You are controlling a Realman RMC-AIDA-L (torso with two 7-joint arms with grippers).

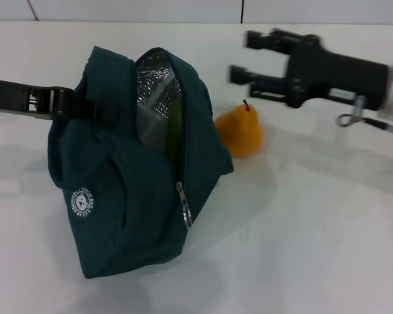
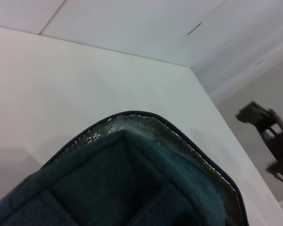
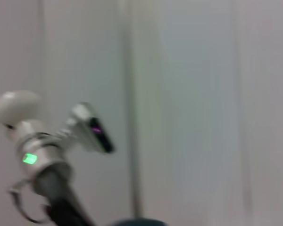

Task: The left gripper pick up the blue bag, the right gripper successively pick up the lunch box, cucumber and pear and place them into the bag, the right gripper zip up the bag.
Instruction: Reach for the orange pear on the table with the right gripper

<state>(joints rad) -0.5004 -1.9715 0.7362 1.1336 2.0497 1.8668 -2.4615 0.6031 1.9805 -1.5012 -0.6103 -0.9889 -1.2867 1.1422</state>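
The blue bag (image 1: 137, 190) stands tilted on the white table with its mouth open and the foil lining showing. My left gripper (image 1: 69, 103) reaches in from the left and is shut on the bag's upper left edge. Inside the opening I see a green strip of the cucumber (image 1: 175, 131) and a pale clear shape that looks like the lunch box (image 1: 154, 127). The pear (image 1: 239, 131) sits on the table just right of the bag. My right gripper (image 1: 242, 57) hovers open and empty above and to the right of the pear. The left wrist view shows the bag's rim (image 2: 132, 120).
The zipper's metal ring pull (image 1: 187, 212) hangs at the bag's front. White table (image 1: 314, 229) spreads to the right and front. A wall runs behind the table. The left arm's wrist with its green lamp (image 3: 30, 158) shows in the right wrist view.
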